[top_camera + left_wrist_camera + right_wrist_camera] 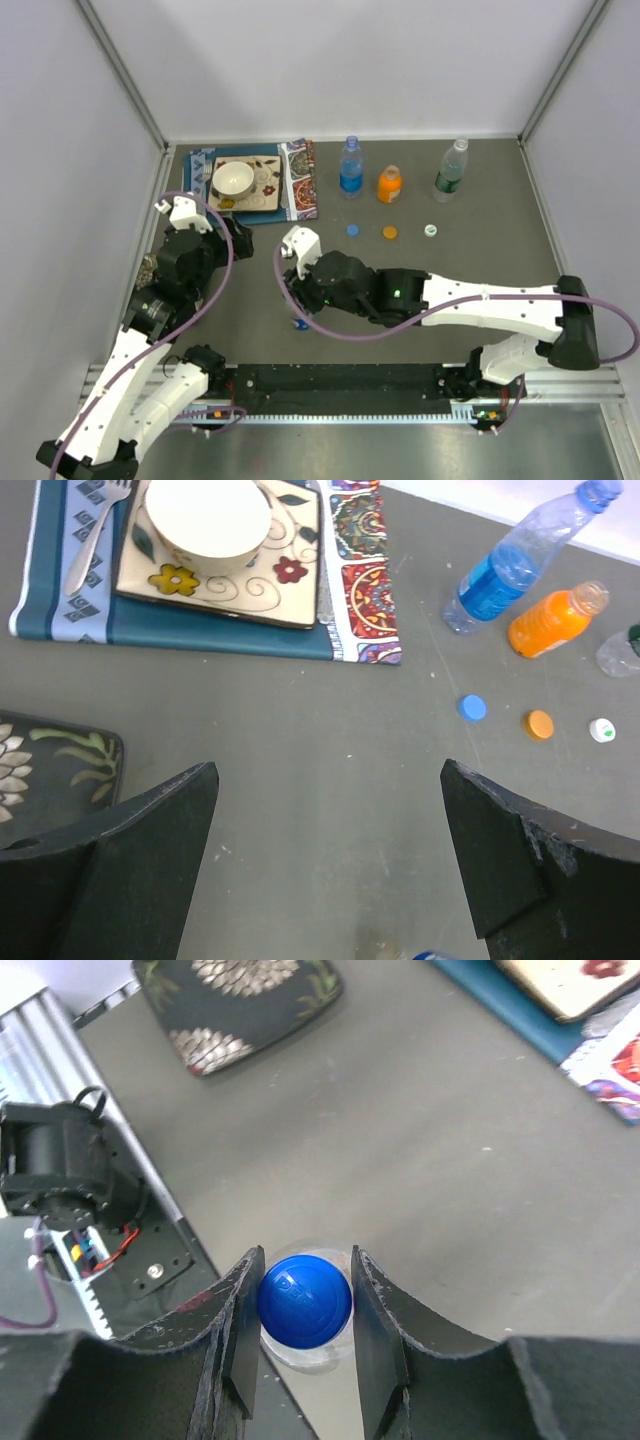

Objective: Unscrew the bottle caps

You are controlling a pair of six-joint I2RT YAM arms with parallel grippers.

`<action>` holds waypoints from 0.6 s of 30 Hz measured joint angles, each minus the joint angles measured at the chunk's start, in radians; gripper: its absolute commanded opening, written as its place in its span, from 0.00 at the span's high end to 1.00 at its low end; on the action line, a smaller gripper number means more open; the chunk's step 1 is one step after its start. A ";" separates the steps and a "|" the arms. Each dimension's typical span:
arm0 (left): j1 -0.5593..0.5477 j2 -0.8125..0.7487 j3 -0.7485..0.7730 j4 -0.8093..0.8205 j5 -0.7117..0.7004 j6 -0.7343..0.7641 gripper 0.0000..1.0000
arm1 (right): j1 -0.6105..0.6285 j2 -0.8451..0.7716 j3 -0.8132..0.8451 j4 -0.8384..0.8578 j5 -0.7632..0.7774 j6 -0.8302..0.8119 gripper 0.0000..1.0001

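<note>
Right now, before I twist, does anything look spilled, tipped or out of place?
Nothing stands out. Three bottles stand upright at the back, three loose caps in a row before them, no spill visible. The right end effector grips the blue cap squarely.

blue cap (304, 1298): glossy plastic | table (430, 1140): matt grey | bowl (210, 548): glazed ceramic

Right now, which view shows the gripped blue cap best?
Right wrist: the blue cap sits between the fingers of the right end effector. Top view: hidden by the arm; left wrist: out of view.
</note>
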 measured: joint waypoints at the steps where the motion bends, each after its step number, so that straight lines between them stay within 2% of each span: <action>1: 0.000 -0.003 0.000 0.008 0.008 0.006 0.01 | -0.004 -0.012 0.012 -0.028 0.031 -0.005 1.00; 5: 0.000 -0.014 0.003 0.063 0.085 0.028 0.01 | -0.090 -0.078 0.066 -0.120 0.088 0.011 1.00; 8: 0.000 -0.012 0.008 0.134 0.190 0.035 0.01 | -0.298 -0.174 0.069 -0.153 0.055 0.086 1.00; 11: 0.001 0.011 0.010 0.219 0.351 0.029 0.01 | -0.537 -0.278 0.069 -0.170 0.001 0.176 1.00; 12: 0.001 0.027 0.010 0.253 0.411 0.021 0.02 | -0.581 -0.315 0.069 -0.173 -0.027 0.212 1.00; 15: 0.001 0.075 0.007 0.364 0.587 -0.011 0.02 | -0.668 -0.365 0.074 -0.177 -0.117 0.269 1.00; 18: 0.001 0.113 -0.027 0.518 0.737 -0.061 0.02 | -0.704 -0.366 0.098 -0.181 -0.242 0.325 1.00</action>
